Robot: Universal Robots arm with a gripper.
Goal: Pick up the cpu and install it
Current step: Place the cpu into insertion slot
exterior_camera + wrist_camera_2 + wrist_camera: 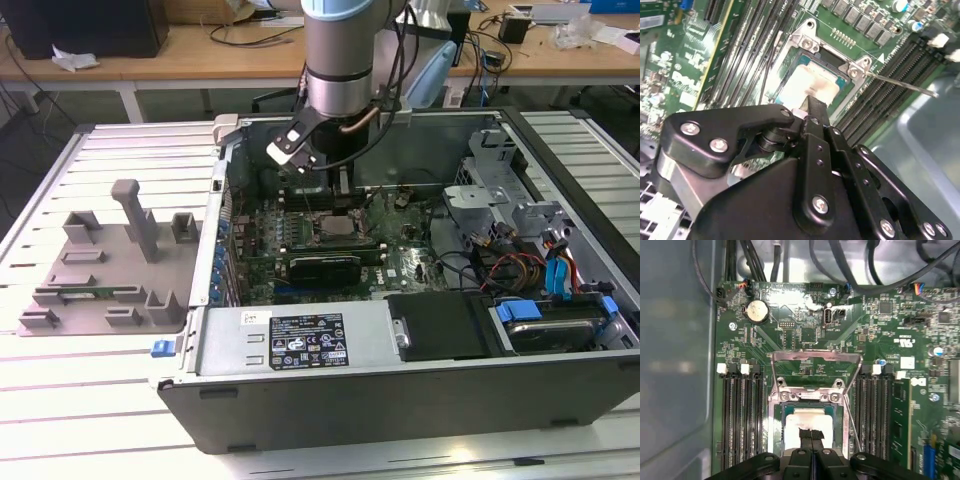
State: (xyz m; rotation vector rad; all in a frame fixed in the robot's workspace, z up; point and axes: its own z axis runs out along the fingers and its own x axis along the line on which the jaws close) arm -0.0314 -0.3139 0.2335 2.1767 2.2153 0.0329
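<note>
Sitting flat in its socket on the motherboard, the cpu looks already placed. The end effector hangs right over its metal top, fingers pressed together and gripping nothing; whether they touch it, I cannot tell. The retention frame stands raised, so clamping seems left undone.

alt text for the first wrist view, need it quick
The robot's hand, fingers shut together, sits right over the silver cpu lying in the socket of a green motherboard, with the metal retention frame swung open. Dark memory slots flank the socket on both sides.
</note>
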